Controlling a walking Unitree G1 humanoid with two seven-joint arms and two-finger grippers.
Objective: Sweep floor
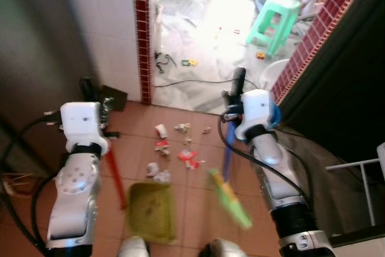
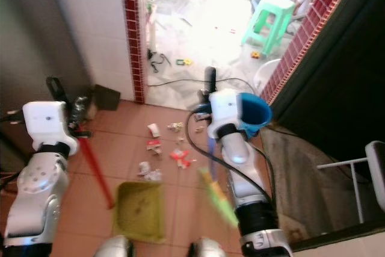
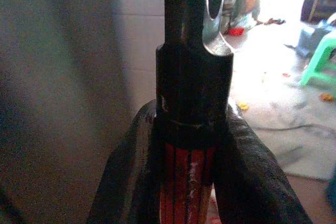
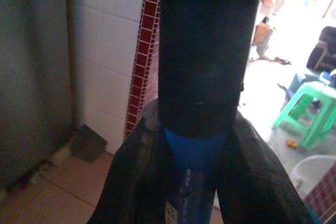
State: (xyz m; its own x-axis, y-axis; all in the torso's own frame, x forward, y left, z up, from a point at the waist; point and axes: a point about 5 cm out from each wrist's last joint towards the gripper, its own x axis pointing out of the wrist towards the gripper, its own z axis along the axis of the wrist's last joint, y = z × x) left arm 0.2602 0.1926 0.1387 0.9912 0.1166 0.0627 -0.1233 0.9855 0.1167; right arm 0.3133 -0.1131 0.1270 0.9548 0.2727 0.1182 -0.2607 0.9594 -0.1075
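At lower centre, the left gripper (image 3: 186, 182) clenches the red-handled green plastic dustpan (image 1: 150, 210), the right gripper (image 4: 194, 182) the blue-handled broom (image 1: 228, 194) with its motion-blurred green head, while scattered paper scraps (image 1: 174, 151) lie mid-frame on terracotta tiles (image 1: 192, 209).

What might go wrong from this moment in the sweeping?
1. The scraps lie scattered beyond the green dustpan; a hard stroke of the green broom head may fling them past it.
2. The broom head looks blurred and lifted, so it might skim over the litter.
3. The right tool grips the blue handle close to its black end cap; control may be poor.
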